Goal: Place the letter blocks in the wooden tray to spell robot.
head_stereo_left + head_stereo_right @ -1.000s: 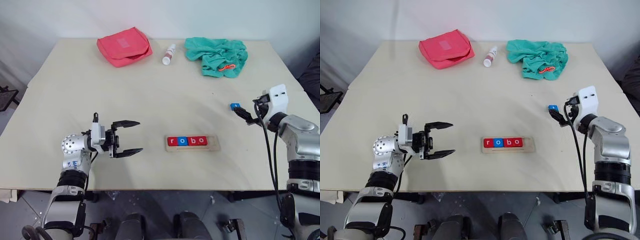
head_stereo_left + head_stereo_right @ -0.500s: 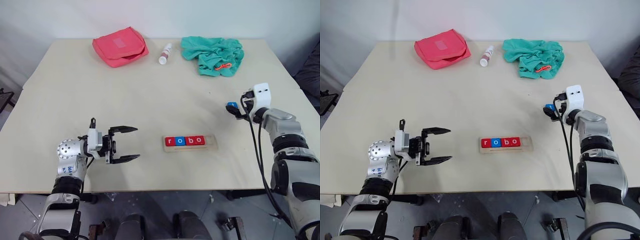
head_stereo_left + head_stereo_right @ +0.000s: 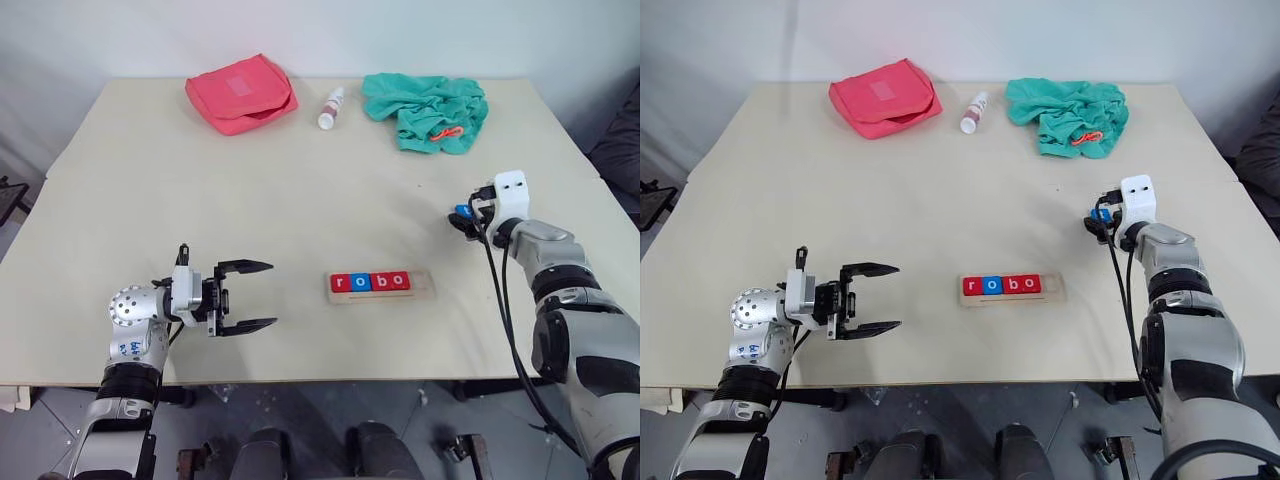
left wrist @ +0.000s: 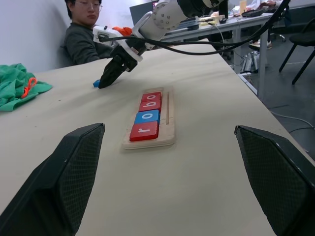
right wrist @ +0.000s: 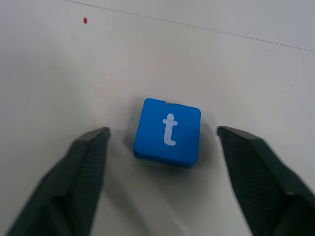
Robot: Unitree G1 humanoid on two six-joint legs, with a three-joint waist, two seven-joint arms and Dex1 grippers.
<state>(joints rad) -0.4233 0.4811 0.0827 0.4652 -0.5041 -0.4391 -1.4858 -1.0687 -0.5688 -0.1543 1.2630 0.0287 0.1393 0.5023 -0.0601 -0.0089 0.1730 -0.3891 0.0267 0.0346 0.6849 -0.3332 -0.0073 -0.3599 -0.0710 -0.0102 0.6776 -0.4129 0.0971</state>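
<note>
On the table (image 3: 300, 200), near edge: wooden tray (image 3: 381, 286), four letter blocks (image 3: 371, 282) seated in a row, last slot at right end bare.
Change, right gripper (image 5: 162, 147): moved forward and down since a second ago; now low over the table around the blue block (image 5: 167, 131); jaws narrower than before.
Change, left gripper (image 3: 255, 296): drawn slightly back toward the near edge; pose otherwise as before.
Change, tray and blocks: unmoved.
Right gripper, state: partly open, fingers (image 5: 86, 172) either side of the blue block, gaps visible on both sides, nothing gripped.
Left gripper, state: wide open, empty, held level above the table left of the tray, pointing toward it.
Blue block, place: flat on the table, well right of and beyond the tray, apart from it.
Writing, blue block: white lowercase "t".
Writing, tray row: "r o b o", red, blue, red, red.
Far edge: pink pouch (image 3: 241, 92), small white bottle (image 3: 327, 108) with white cap, label unreadable, crumpled green cloth (image 3: 428, 110).
Left wrist view, background: seated person (image 4: 83, 34) beyond the table.
</note>
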